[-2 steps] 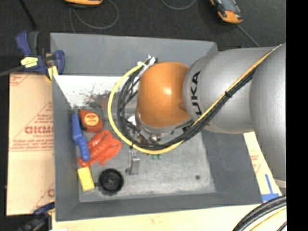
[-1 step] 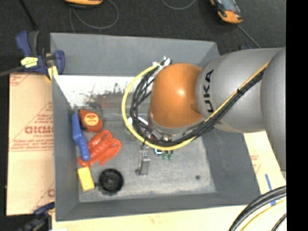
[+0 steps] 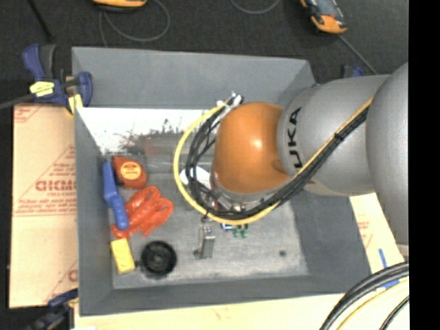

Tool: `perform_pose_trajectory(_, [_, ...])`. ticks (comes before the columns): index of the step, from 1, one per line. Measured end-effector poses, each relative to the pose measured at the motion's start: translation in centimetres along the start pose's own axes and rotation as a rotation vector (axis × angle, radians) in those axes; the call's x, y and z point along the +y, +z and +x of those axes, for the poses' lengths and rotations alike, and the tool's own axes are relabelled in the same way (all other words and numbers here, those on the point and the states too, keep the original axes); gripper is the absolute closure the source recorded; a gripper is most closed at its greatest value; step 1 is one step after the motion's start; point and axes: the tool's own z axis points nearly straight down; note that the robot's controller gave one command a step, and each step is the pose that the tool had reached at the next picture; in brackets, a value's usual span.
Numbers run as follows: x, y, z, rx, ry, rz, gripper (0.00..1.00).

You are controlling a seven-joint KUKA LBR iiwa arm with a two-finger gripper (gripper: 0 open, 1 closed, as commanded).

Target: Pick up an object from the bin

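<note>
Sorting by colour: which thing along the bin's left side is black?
The round disc at the bottom, beside the yellow block; the rest are blue, orange or yellow.
</note>
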Motion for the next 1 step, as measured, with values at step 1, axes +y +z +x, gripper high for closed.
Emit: perform_pose_trajectory(1, [2.55, 4.34, 1.2, -0.003, -0.237, -0.003, 0.0])
